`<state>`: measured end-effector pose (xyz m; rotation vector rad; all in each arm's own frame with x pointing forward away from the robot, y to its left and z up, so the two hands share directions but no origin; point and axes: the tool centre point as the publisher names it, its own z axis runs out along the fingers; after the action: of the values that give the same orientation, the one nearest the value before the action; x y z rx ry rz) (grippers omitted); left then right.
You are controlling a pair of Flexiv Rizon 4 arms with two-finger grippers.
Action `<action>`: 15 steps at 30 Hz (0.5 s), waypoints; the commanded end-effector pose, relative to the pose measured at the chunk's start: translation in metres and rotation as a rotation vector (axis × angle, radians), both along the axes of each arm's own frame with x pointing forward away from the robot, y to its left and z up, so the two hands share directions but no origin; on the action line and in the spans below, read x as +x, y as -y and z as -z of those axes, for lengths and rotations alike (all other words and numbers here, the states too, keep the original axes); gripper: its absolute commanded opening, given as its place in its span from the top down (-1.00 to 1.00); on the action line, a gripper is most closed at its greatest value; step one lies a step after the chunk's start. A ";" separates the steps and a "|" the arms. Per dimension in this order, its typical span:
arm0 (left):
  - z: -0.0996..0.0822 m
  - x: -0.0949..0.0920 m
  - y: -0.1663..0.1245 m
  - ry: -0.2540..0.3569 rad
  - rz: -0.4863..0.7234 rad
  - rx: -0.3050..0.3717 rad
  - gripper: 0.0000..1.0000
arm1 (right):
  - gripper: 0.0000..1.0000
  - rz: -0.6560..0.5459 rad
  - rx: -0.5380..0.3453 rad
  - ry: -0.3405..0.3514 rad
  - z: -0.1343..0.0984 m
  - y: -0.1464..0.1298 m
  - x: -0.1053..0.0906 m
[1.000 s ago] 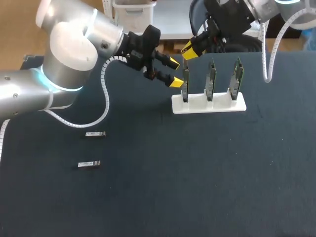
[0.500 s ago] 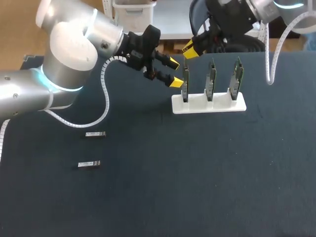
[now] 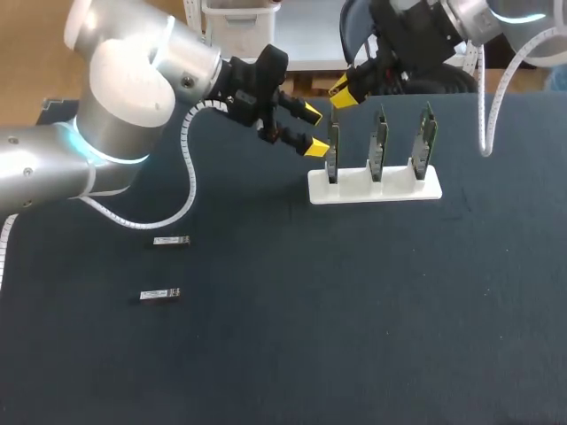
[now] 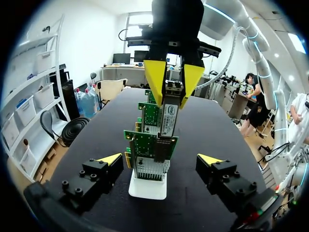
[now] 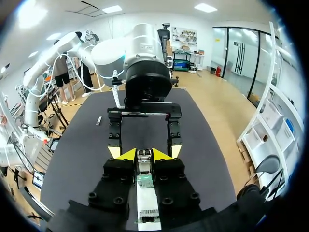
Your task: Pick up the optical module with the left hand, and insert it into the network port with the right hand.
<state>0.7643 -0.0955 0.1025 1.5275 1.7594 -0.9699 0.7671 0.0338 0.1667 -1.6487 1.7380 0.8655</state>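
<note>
Two-arm insertion step: right gripper (image 4: 174,90) clamps slim silver optical module (image 4: 169,115), left gripper (image 3: 309,129) spread empty; next, push into green circuit card's network port (image 4: 152,169).

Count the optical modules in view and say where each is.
3. The farther module and the nearer module lie on the table; the third module is clamped in the jaws of the right gripper. None seems hidden.

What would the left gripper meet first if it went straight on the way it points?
Most likely the nearest network card on the white rack, straight ahead of the open left gripper; the right gripper holds the optical module by its top.
</note>
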 end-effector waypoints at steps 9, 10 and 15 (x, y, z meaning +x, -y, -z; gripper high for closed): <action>0.000 0.002 0.001 -0.004 0.004 0.005 -1.00 | 1.00 0.014 -0.006 -0.010 0.005 0.000 -0.002; 0.000 0.002 0.001 -0.004 0.004 0.005 -1.00 | 1.00 0.015 -0.005 -0.010 0.005 0.000 -0.002; 0.000 0.002 0.001 -0.004 0.004 0.005 -1.00 | 1.00 0.035 0.016 0.001 0.000 0.000 -0.003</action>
<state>0.7643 -0.0955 0.1025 1.5276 1.7595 -0.9699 0.7702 0.0350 0.1668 -1.6137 1.7562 0.8703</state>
